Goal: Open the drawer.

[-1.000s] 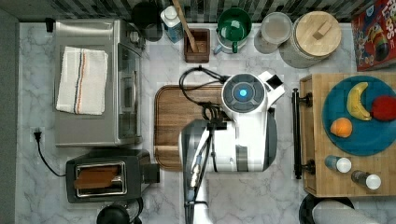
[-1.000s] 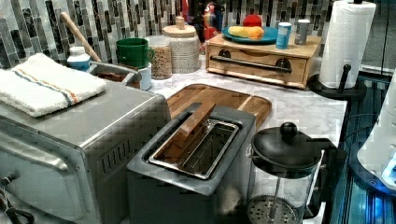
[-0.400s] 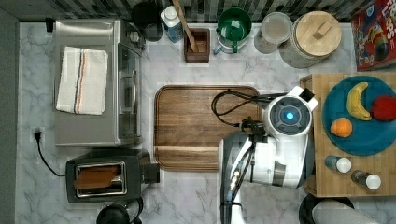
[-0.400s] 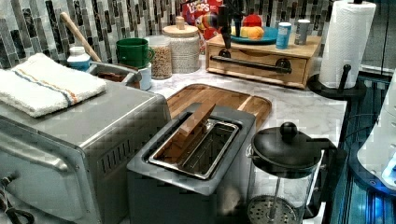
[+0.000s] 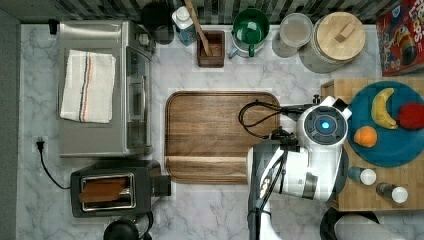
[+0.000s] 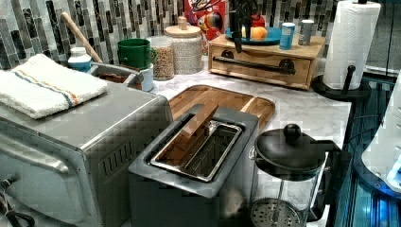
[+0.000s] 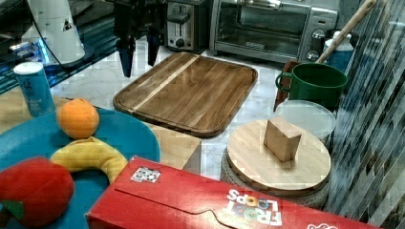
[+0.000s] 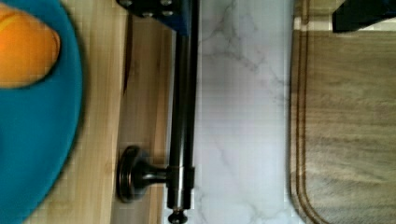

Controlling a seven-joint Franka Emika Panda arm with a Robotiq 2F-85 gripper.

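Observation:
The drawer (image 6: pixel 265 71) is a light wooden front in a low wooden box (image 5: pixel 345 87), and its front sits flush with the box. Its long black bar handle (image 8: pixel 182 112) runs along the front on black mounts (image 8: pixel 133 173) and also shows in the left view (image 6: pixel 257 65). My gripper (image 7: pixel 139 53) is open, fingers pointing down, hovering above the handle near one end (image 6: pixel 239 33). In the wrist view one finger (image 8: pixel 159 7) lies over the bar and the other (image 8: pixel 364 14) over the brown tray's edge. My arm's wrist (image 5: pixel 324 125) covers the handle in the top view.
A dark brown wooden tray (image 5: pixel 220 135) lies beside the drawer with a strip of marble between them. On the box top sit a blue plate (image 5: pixel 395 150) of fruit and small shakers (image 5: pixel 367 176). A paper towel stand (image 6: pixel 350 47), jars (image 5: pixel 340 40) and a toaster (image 5: pixel 110 190) stand around.
My arm has swung to the top view's right, from over the brown tray to over the drawer's handle. In the left view the gripper has come down in front of the plate.

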